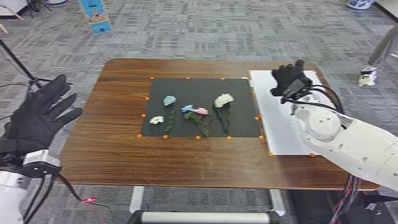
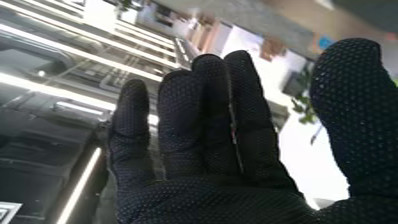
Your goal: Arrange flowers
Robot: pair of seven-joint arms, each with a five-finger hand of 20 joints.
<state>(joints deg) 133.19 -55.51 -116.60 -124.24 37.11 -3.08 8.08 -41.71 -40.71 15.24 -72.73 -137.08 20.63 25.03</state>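
Several artificial flowers lie on a black mat (image 1: 182, 131) in the head view: a teal one (image 1: 169, 100) at the mat's left, a small white one (image 1: 156, 120) below it, a blue one (image 1: 187, 108) and a pink one (image 1: 202, 111) close together in the middle, and a larger white one (image 1: 224, 100) at the right. Green stems (image 1: 200, 125) run down from them. My right hand (image 1: 289, 79) is raised over the white sheet's far part, open, away from the flowers. The right wrist view has that right hand (image 2: 209, 160) with straight fingers. My left hand (image 1: 40, 112) is open off the table's left edge.
A white sheet (image 1: 284, 142) lies along the right side of the brown table (image 1: 115, 165). Small orange markers edge the mat. A black stand (image 1: 19, 62) rises beyond the table's left side, and a person's leg is at the far right.
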